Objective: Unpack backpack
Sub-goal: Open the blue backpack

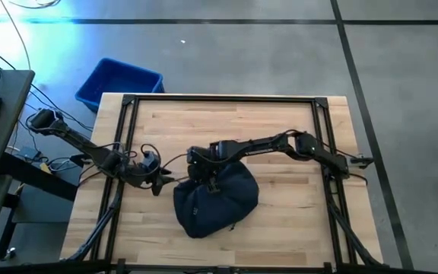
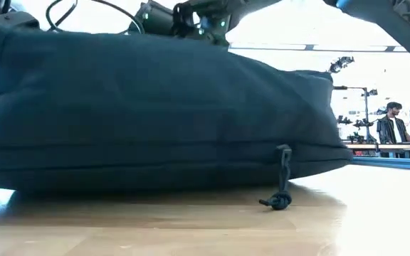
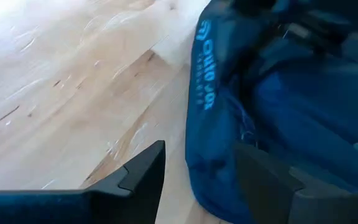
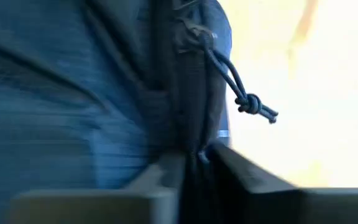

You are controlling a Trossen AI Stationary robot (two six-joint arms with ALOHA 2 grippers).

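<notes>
1. Navy soft fabric backpack lies flat on the light wooden worktop, near its front edge, middle.
2. Right hand is on the backpack's upper edge, fingers pinched on a fabric fold beside a knotted zipper cord.
3. Left hand sits just left of the backpack, fingers apart, holding nothing.

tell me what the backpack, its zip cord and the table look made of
Backpack: soft woven fabric, probably nylon, matte navy; it sags and creases. Zip cord: thin braided cord, likely synthetic, knotted at the end. Table: pale wood planks with visible grain and a light sheen, framed in black metal, it seems.
</notes>
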